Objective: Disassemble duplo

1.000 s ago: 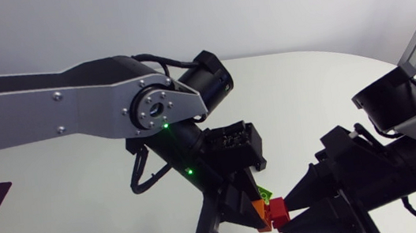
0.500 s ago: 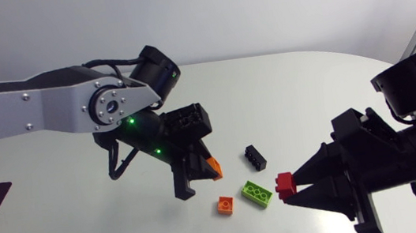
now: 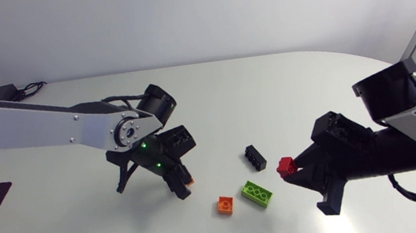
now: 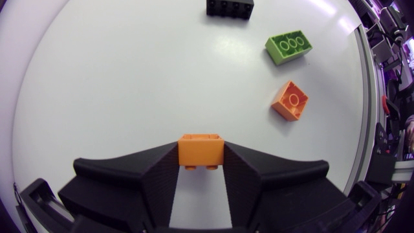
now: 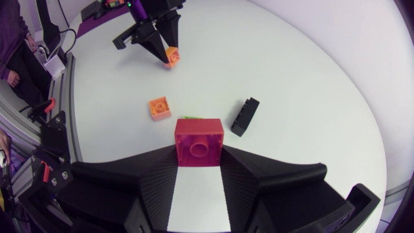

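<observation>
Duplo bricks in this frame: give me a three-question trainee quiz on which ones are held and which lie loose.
1. True or false: the right gripper is shut on a red brick.
2. What does the left gripper hold? A: a blue brick. B: an orange brick. C: nothing.
3. How many bricks lie loose on the table?

Key
1. True: both fingers press the brick's sides.
2. B.
3. Three: the black brick, the green brick and the small orange brick.
</observation>
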Controlling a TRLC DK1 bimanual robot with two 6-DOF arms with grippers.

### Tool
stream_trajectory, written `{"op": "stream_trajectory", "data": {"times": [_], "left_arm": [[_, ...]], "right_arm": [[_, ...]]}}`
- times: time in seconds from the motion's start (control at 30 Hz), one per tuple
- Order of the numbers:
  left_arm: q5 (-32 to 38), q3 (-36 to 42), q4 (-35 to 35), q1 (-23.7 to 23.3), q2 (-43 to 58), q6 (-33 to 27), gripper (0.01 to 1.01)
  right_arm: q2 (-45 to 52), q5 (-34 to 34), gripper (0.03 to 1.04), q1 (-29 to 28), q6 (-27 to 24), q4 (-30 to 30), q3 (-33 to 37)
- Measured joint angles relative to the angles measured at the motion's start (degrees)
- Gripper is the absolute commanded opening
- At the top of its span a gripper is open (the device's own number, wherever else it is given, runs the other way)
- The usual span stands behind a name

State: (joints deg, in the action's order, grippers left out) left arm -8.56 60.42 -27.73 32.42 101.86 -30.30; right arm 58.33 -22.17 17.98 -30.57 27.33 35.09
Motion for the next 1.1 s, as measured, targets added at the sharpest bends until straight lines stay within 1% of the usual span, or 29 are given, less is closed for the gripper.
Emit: {"op": "stream_trajectory", "data": {"times": [0.1,0.23,0.27,0.33,0.4,0.47,0.5,0.7,0.83,0.87,0.9,0.93,0.97,1.03,1.07,1.1], "left_arm": [[1.1,-0.7,0.6,0.1,0.5,0.4,0.359],[1.9,-0.7,1.2,0.2,0.5,1.3,0.548],[2.3,-0.9,1.5,0.2,0.5,1.5,0.616],[3.1,-1.3,1.9,0.2,0.5,1.5,0.713],[3.6,-2.0,2.3,0.2,0.5,1.5,0.843],[4.5,-2.7,2.7,0.2,0.3,1.5,0.946],[4.5,-3.0,2.7,0.1,0.2,1.5,0.975],[5.8,-3.7,2.9,-1.4,-3.4,1.7,0.979],[7.3,-4.1,3.0,-1.6,-7.7,1.9,0.979],[7.6,-4.1,3.0,-1.6,-8.8,2.0,0.979],[8.2,-4.2,3.0,-1.6,-9.9,2.4,0.977],[8.8,-4.3,3.0,-1.6,-10.8,2.8,0.977],[9.3,-4.3,3.0,-1.6,-11.6,3.0,0.979],[11.3,-4.5,3.1,-1.6,-13.1,3.2,0.977],[12.1,-4.8,3.1,-1.6,-13.9,3.4,0.977],[12.7,-5.2,3.1,-1.5,-14.8,3.4,0.977]], "right_arm": [[2.1,1.6,0.29,-0.4,0.6,-2.3,-0.9],[6.1,4.3,0.29,-0.9,1.1,-5.9,-1.6],[7.0,4.6,0.29,-1.1,1.2,-6.8,-1.7],[9.2,5.6,0.29,-1.2,1.3,-8.9,-1.7],[11.6,6.0,0.29,-1.2,1.4,-11.1,-1.7],[14.2,7.3,0.29,-1.2,1.5,-13.2,-1.9],[15.2,7.7,0.29,-1.1,1.6,-14.1,-2.1],[20.1,9.8,0.30,-1.0,2.5,-17.4,-2.5],[22.4,10.3,0.31,-0.2,2.5,-18.1,-2.5],[22.7,10.5,0.34,0.2,2.6,-18.4,-2.5],[23.0,10.5,0.39,0.6,2.7,-18.7,-2.5],[23.4,10.5,0.46,1.0,2.7,-18.8,-2.5],[24.0,10.7,0.57,1.3,2.7,-19.1,-2.5],[25.2,11.8,0.86,1.9,2.8,-19.7,-2.6],[25.8,12.3,0.95,2.1,2.8,-20.0,-2.6],[26.1,12.8,0.99,2.3,2.9,-20.1,-2.6]]}}
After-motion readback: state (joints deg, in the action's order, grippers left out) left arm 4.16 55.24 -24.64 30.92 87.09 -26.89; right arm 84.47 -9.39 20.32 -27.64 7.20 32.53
